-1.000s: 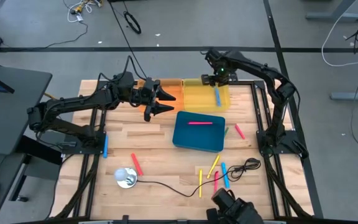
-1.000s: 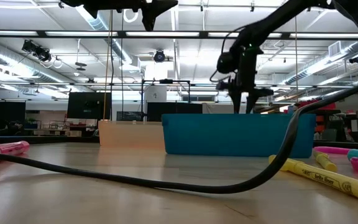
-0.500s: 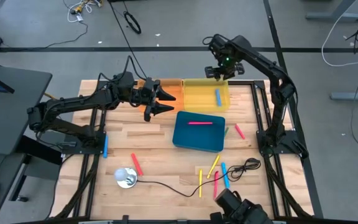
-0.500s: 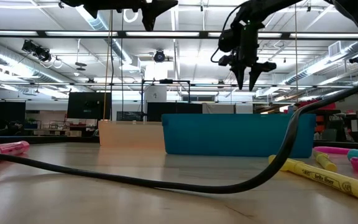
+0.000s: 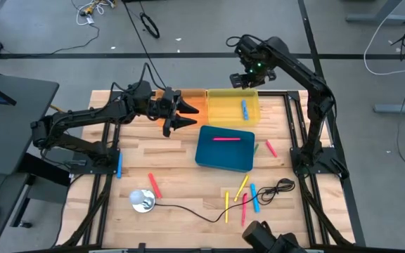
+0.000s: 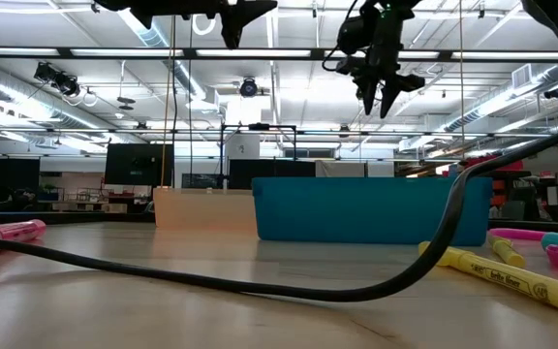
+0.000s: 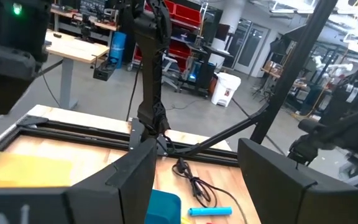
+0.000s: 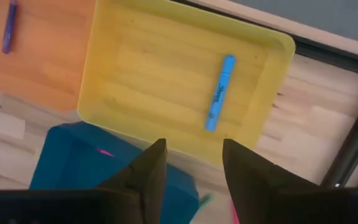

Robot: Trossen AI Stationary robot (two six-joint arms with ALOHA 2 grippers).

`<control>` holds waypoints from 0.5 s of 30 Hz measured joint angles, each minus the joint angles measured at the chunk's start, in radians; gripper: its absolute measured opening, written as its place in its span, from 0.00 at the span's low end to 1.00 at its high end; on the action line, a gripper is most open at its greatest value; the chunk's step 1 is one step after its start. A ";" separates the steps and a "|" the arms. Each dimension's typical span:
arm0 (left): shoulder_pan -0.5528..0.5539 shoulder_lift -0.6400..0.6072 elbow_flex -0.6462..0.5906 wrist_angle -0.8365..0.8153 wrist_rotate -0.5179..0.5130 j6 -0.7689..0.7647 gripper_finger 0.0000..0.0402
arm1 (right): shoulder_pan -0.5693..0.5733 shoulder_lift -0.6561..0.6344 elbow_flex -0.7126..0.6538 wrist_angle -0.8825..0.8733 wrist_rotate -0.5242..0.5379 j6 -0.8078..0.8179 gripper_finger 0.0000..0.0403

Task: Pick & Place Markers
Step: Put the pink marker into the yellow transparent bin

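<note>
The right gripper (image 5: 245,79) hangs high above the far rim of the yellow tray (image 5: 225,112), its fingers (image 8: 143,180) apart and holding nothing. The arm reaches in from the table's 3 o'clock side, elbow raised, wrist turned down. Open air lies beneath it on all sides.

In the yellow tray lies one blue marker (image 8: 219,93), near the 3 o'clock wall, clear of the rim. Touching that tray at its 9 o'clock side is the orange tray (image 8: 39,50), with a purple marker (image 8: 9,27) in it. Toward 6 o'clock stands the blue bin (image 5: 223,151), holding a pink marker (image 5: 226,139).

The left gripper (image 5: 186,112) hovers over the orange tray's near edge, fingers spread, empty.

Loose markers (image 5: 241,190) lie toward 6 o'clock beside a black cable (image 5: 188,211); more lie singly toward 9 o'clock and 3 o'clock.
</note>
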 joint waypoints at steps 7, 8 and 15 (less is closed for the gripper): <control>0.000 0.000 0.000 0.002 0.000 -0.032 0.58 | 0.000 0.000 0.004 -0.001 0.001 0.001 0.39; 0.000 0.000 0.000 0.003 0.000 -0.039 0.58 | 0.000 0.000 0.004 -0.001 0.001 0.002 0.39; -0.003 -0.020 -0.001 0.004 0.000 -0.051 0.58 | 0.032 0.001 0.004 0.009 0.037 -0.090 0.39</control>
